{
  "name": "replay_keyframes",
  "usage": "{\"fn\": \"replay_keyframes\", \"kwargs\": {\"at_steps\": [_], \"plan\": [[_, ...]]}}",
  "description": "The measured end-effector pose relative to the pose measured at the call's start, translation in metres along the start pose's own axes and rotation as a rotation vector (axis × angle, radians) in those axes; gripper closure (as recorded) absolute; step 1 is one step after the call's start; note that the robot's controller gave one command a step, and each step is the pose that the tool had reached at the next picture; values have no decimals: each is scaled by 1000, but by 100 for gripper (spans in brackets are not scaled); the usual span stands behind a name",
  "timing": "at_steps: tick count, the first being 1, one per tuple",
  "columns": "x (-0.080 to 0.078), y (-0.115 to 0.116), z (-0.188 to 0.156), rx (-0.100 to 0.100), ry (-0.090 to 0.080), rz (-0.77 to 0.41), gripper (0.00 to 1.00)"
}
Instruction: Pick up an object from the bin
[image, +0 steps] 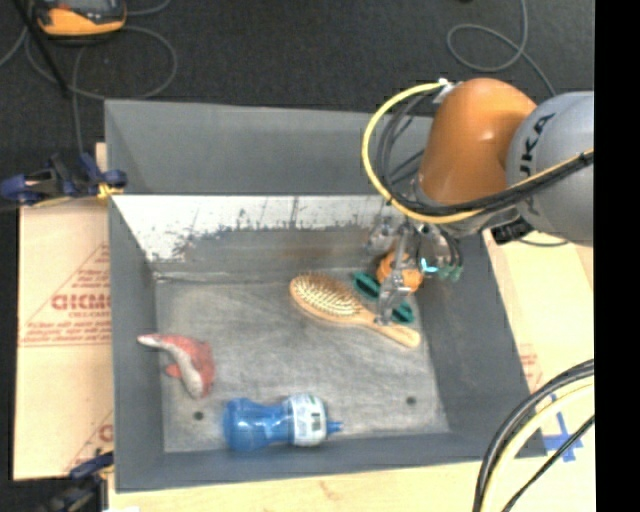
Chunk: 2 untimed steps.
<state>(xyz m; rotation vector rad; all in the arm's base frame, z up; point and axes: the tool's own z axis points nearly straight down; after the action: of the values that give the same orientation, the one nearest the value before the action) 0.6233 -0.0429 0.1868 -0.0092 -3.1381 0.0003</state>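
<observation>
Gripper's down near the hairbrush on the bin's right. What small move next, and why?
Probably shift the gripper slightly toward the middle of the bin, along the handle of the wooden hairbrush. It hangs over the handle's end, where a green piece and an orange thing crowd, so a grasp here may catch more than one.

A grey metal bin (250, 150) with a scuffed floor. A wooden hairbrush (335, 303) lies at two o'clock, with a teal and orange piece (368, 285) touching it. A pink toy (188, 358) lies at nine and a blue bottle (272, 422) at six.
</observation>
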Motion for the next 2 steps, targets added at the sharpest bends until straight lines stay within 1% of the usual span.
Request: {"fn": "replay_keyframes", "kwargs": {"at_steps": [1,2], "plan": [[-2,0,-5,1,-8,0,0],[1,13,28,3,-13,-93,0]]}}
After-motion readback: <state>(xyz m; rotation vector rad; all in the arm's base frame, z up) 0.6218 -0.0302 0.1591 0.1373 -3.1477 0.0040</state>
